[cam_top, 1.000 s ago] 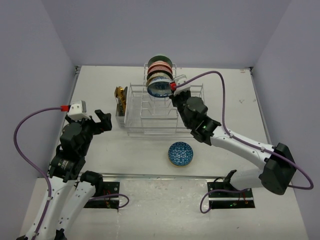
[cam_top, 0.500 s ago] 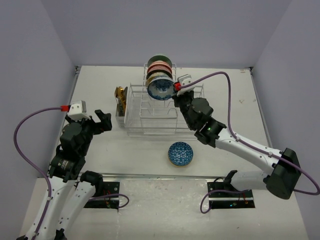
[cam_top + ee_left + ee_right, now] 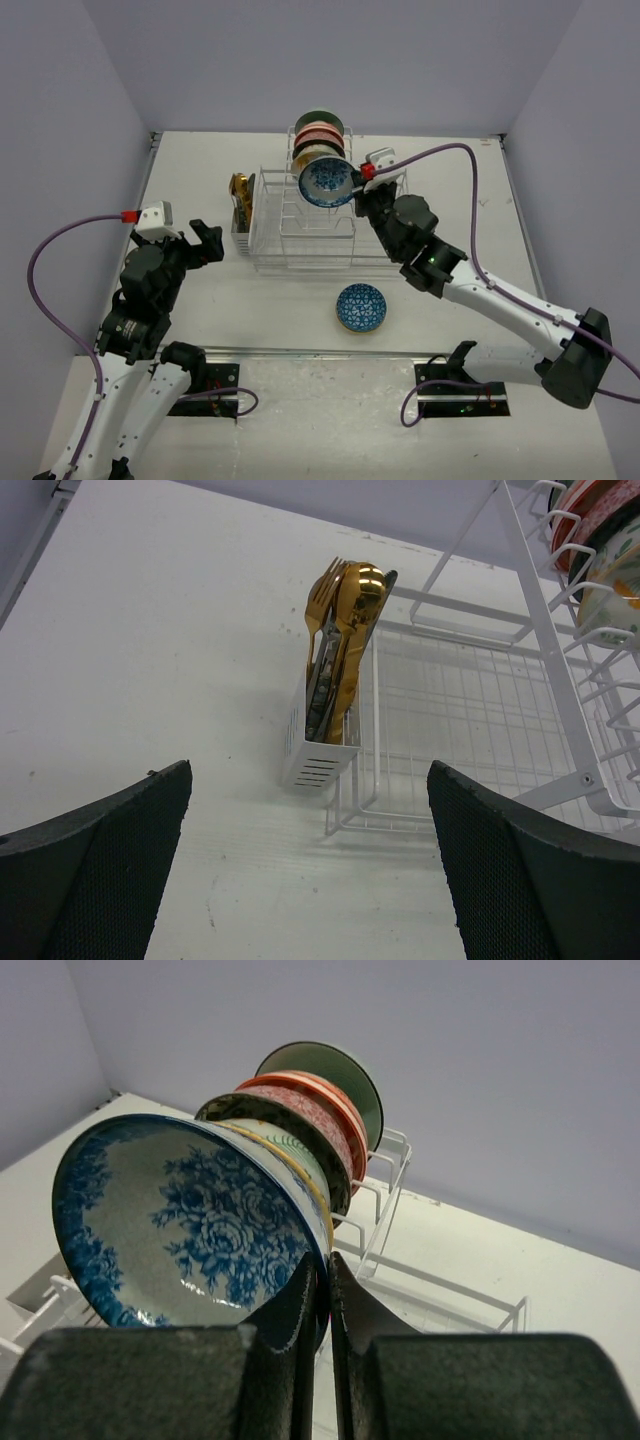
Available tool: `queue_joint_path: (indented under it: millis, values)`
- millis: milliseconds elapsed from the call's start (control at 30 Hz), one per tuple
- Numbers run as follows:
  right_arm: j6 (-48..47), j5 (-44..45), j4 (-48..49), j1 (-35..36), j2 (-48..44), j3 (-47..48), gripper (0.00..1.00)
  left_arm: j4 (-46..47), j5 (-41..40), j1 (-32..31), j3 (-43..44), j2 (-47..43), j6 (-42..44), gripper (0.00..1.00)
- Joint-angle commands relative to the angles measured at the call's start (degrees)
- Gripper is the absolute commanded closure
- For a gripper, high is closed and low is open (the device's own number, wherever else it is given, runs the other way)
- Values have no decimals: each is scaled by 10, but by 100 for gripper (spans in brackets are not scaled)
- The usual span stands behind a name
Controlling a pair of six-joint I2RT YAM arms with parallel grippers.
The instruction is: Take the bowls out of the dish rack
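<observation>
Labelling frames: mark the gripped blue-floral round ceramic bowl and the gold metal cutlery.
blue-floral round ceramic bowl (image 3: 190, 1222): right wrist view, inner face.
gold metal cutlery (image 3: 356, 590): left wrist view, spoon head.

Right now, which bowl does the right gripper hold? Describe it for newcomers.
Find the white dish rack in the middle, its bowls standing on edge. The front bowl, rim pinched by the right gripper, alone shows blue flowers inside.

Glossy, apparently ceramic bowl (image 3: 190, 1220)
</observation>
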Motion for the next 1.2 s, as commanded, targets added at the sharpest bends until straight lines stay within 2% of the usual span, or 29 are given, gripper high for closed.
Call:
queue_joint_path:
  millis: [0,167,367,700,1167]
  values:
    - [50,-28,4,-8,-45,46,100,22,2,5,0,-2,19,0]
    - [72,-50,-24,-17,-66,52,100,21,1,5,0,-3,19,0]
    - [132,-61,-121,-33,-85,92,100,21,2,5,0,-3,19,0]
    - [167,-69,-149,-44,-125,55,100,21,1,5,0,-7,18,0]
    - [305,-97,-379,-65,-174,73,100,22,0,5,0,-9,18,0]
